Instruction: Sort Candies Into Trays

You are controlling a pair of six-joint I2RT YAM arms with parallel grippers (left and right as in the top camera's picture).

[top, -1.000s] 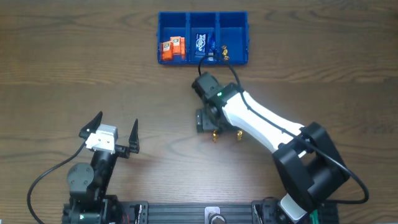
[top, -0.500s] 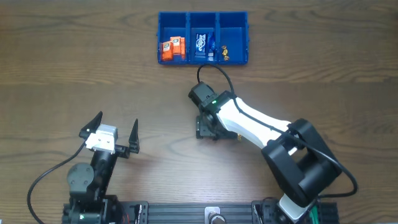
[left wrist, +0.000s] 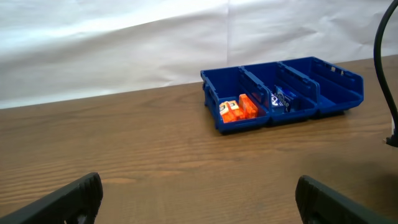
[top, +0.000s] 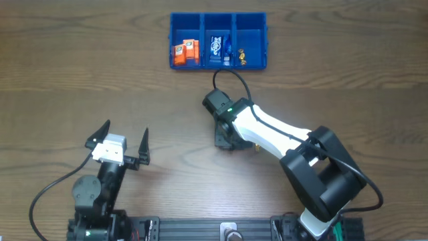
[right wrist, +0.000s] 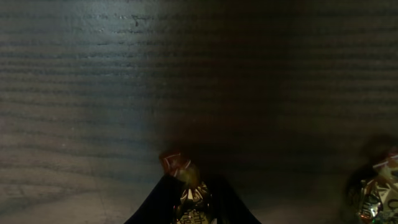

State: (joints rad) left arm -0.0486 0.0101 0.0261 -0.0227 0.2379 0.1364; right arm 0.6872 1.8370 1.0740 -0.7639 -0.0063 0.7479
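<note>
The blue three-compartment tray (top: 218, 61) stands at the far middle of the table. Orange candies (top: 184, 52) lie in its left bin, a blue candy (top: 216, 45) in the middle bin and a small gold candy (top: 241, 55) in the right bin. My right gripper (top: 225, 139) is down at the table's centre, shut on a gold-wrapped candy (right wrist: 178, 164) that rests on the wood. A second gold candy (right wrist: 377, 193) lies just beside it. At the near left my left gripper (top: 124, 143) hangs open and holds nothing, and its view shows the tray (left wrist: 323, 93) far ahead.
The brown wood table (top: 80, 73) is bare around the tray and between the arms. The right arm's black cable (top: 231, 75) loops up close to the tray's front wall. A white backdrop (left wrist: 124, 43) stands behind the table.
The right gripper has dropped toward the table and slid slightly, covering one of the two loose gold candies and closing on it. The left arm has not moved.
</note>
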